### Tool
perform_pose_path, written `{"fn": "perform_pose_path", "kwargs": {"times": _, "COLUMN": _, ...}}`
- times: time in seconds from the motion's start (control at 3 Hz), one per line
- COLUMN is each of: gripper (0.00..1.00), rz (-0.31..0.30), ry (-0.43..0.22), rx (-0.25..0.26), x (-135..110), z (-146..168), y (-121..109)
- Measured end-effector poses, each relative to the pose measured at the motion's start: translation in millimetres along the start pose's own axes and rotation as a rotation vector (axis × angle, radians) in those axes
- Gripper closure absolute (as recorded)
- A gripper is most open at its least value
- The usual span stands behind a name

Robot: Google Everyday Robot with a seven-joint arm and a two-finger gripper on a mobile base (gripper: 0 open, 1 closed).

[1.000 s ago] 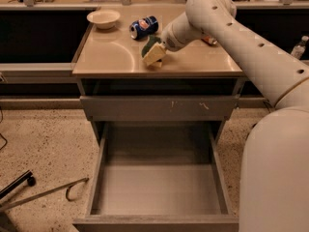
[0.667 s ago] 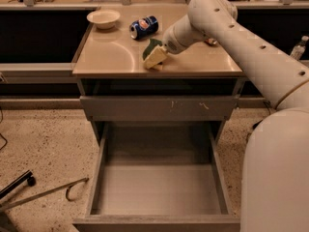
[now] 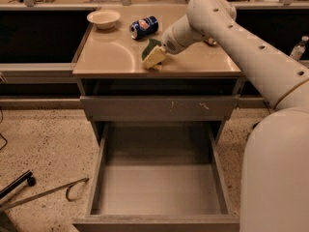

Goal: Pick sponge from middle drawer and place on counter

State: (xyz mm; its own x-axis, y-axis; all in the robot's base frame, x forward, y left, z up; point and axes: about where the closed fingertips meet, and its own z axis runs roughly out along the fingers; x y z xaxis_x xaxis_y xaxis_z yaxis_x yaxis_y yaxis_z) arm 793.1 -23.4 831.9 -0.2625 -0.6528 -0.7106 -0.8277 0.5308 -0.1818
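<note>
The sponge (image 3: pixel 150 47) shows its dark green face at the middle of the tan counter (image 3: pixel 111 52), resting at my gripper (image 3: pixel 152 62). The cream fingers (image 3: pixel 155 57) are opening at it and reach down to the counter surface, near its front edge. My white arm comes in from the right, over the counter. The middle drawer (image 3: pixel 99 168) is pulled fully out below; its grey floor is bare.
A white bowl (image 3: pixel 103 18) and a blue can (image 3: pixel 144 26) lying on its side sit at the back of the counter. A closed drawer front with pale scratches (image 3: pixel 159 108) is above the open drawer. A black bar and a metal rod (image 3: pixel 43 192) lie on the floor at lower left.
My gripper at the sponge has begun to open. Nothing else has moved.
</note>
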Motion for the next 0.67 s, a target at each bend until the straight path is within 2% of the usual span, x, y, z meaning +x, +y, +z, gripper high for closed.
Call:
{"fn": "perform_pose_path", "kwargs": {"times": 0.33, "gripper": 0.11, "rz": 0.0, "ry": 0.0, "rx": 0.0, "x": 0.0, "z": 0.0, "y": 0.0}}
{"fn": "perform_pose_path", "kwargs": {"times": 0.67, "gripper": 0.0, "rz": 0.0, "ry": 0.0, "rx": 0.0, "x": 0.0, "z": 0.2, "y": 0.1}}
